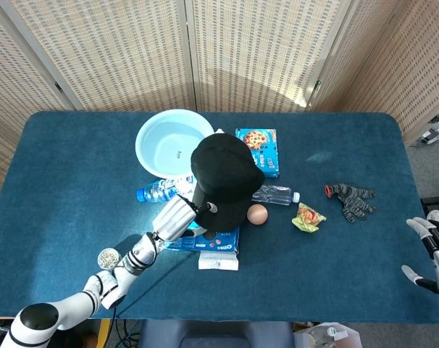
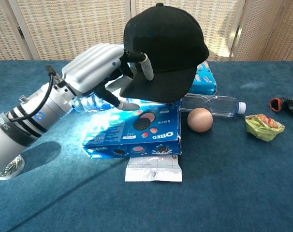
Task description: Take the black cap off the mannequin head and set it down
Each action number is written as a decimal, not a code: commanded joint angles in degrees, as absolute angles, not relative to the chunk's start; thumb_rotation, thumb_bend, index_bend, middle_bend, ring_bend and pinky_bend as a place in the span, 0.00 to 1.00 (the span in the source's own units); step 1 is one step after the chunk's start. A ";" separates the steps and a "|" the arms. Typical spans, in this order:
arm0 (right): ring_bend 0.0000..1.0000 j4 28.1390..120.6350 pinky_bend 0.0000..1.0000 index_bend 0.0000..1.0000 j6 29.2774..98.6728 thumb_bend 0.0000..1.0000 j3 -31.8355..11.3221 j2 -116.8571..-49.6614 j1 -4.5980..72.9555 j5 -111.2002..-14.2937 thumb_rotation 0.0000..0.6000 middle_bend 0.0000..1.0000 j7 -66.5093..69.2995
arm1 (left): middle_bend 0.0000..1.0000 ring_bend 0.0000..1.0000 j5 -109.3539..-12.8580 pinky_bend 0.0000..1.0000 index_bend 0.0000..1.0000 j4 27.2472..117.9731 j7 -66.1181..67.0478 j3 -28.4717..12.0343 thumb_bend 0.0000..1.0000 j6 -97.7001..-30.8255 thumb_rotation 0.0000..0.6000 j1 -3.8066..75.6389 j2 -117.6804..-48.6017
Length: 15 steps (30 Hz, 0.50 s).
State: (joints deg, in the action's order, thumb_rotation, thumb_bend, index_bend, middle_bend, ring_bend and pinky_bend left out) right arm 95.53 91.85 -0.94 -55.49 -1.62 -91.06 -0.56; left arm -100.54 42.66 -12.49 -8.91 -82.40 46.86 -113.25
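Nearest the robot, on the blue desk [image 1: 60,159], a small round tin of metal clips [image 1: 107,257] sits beside the left forearm. That arm reaches forward and to the right from the lower left, low over the desk, wrist nearly level. The left robot hand [image 2: 100,70] is at the brim side of the black cap [image 2: 163,48]: one fingertip [image 2: 147,70] lies against the cap's side just above the brim, and the thumb [image 2: 127,105] points under the brim edge, above the Oreo box [image 2: 134,133]. The fingers are spread apart; whether they actually pinch the brim cannot be told. A white paper slip [image 2: 153,170] lies against the near edge of the Oreo box.

The right robot hand [image 1: 433,250] shows only in the head view, at the desk's right edge, well apart from everything, fingers spread and holding nothing.

The black cap sits upright on the mannequin head, which it hides entirely, at the middle of the desk, brim toward the robot and over the Oreo box. Just to its right lie a brown egg [image 2: 200,120] and a clear plastic bottle [image 2: 214,104]. A crumpled green wrapper [image 2: 264,125] and a black knit glove [image 1: 351,199] lie further right. A labelled water bottle [image 1: 158,191] lies left of the cap. Behind are a blue cookie box [image 1: 258,148] and a pale blue bowl [image 1: 172,141].
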 commanded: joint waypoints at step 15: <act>0.15 95.81 0.28 0.21 92.35 0.08 -1.05 -55.16 -2.06 -91.28 1.00 0.21 -0.65 | 0.97 0.99 -95.24 1.00 0.46 42.24 -14.38 -11.17 0.09 -82.11 1.00 49.03 -117.20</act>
